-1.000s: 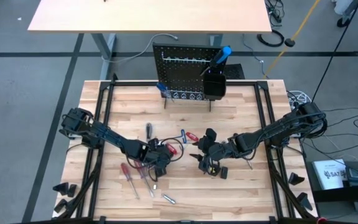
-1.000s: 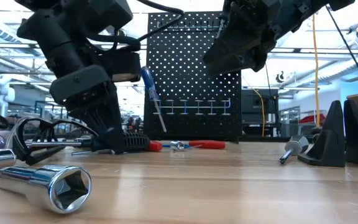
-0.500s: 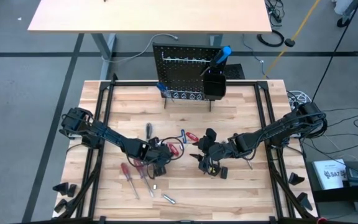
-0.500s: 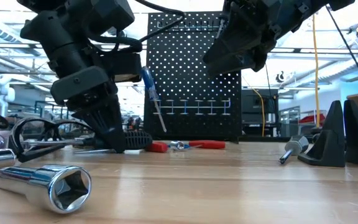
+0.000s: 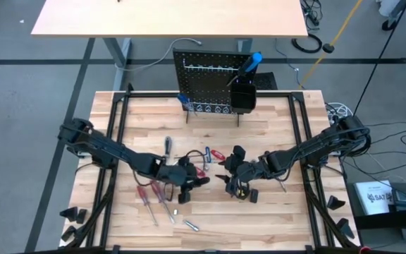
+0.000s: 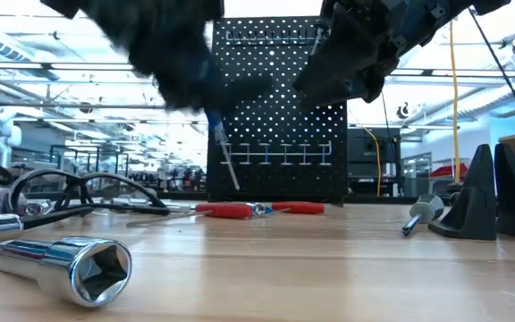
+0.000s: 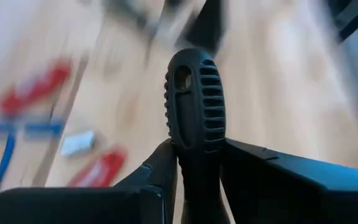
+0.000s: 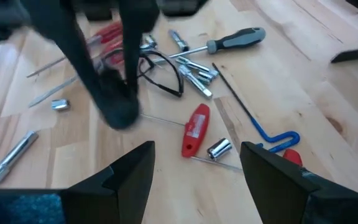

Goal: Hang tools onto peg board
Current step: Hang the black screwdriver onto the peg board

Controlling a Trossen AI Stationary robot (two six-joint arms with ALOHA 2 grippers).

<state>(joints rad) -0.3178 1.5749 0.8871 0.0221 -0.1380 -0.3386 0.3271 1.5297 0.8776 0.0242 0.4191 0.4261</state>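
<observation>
Left gripper (image 7: 194, 155) clenched on a black ribbed tool handle (image 7: 194, 102), lift step; next hand over to the right gripper; right gripper (image 8: 194, 165) hovers released mid-table.

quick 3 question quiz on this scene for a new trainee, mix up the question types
1. True or false: the left tool is closed on a black ribbed handle.
2. What stands in the black bin on the peg board?
A. red pliers
B. a blue-handled screwdriver
C. a socket
3. Fill in: the right tool hangs over the table with its jaws ____.

Key: 1 true; 2 B; 3 open.
</observation>
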